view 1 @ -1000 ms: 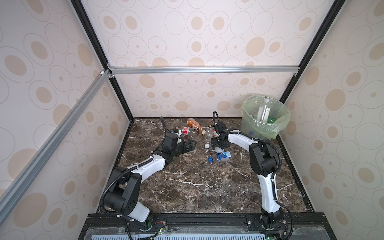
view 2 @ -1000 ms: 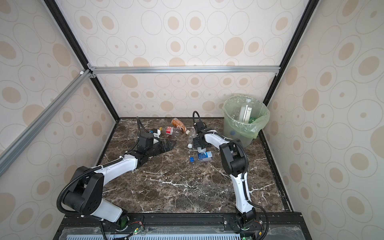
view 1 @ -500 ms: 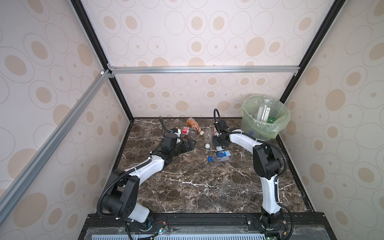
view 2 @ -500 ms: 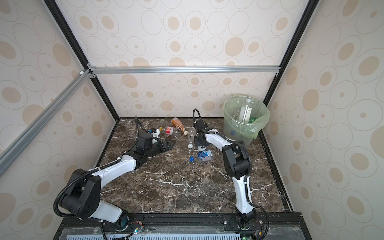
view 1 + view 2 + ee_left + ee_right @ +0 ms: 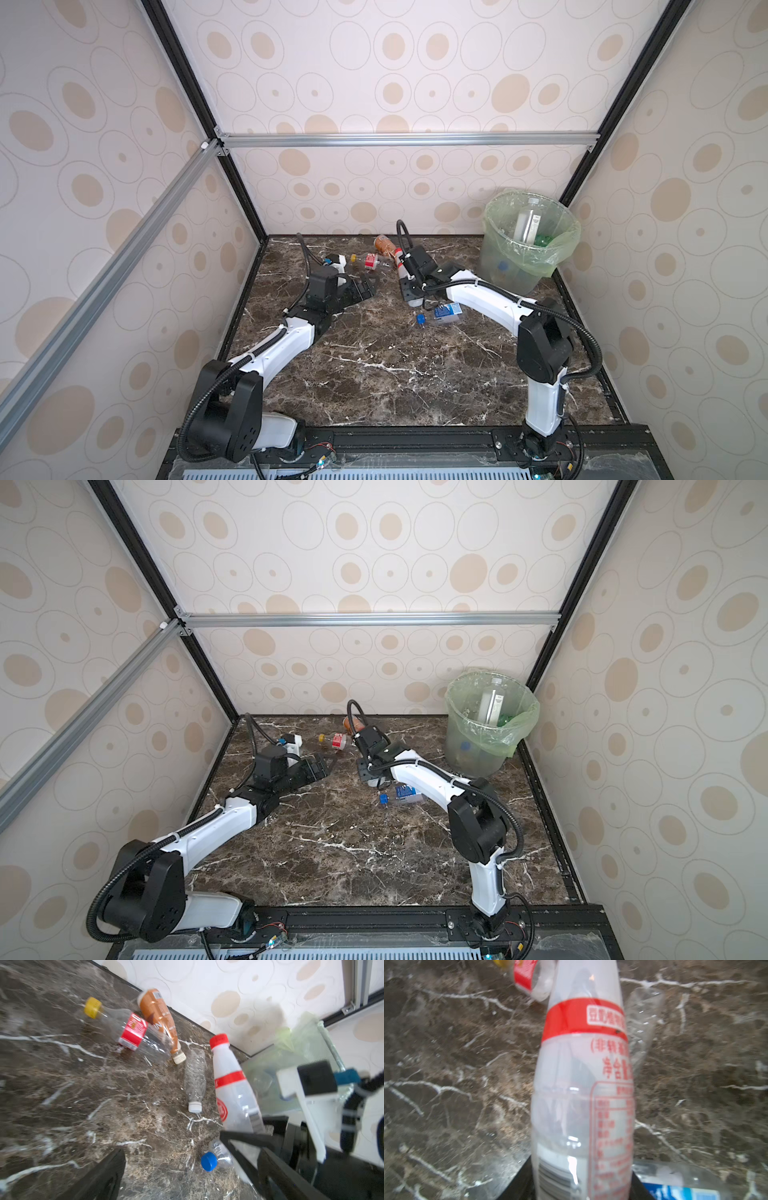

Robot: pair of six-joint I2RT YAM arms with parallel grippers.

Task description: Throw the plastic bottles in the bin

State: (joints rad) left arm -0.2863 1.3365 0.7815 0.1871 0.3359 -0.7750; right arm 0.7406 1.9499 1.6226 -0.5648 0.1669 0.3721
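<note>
Above the table [image 5: 374, 374], right gripper [image 5: 409, 291] has clamped the white bottle [image 5: 230, 1093]; left gripper [image 5: 358, 291] stays spread.

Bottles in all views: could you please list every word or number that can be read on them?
"(非转基": red print on the white bottle, below its red band, cut off.
"净含": next line down, cut off.
Boxed text on the band, table and barcode: blurred.
Red-label bottle, brown bottle, blue-label bottle: unreadable.
</note>
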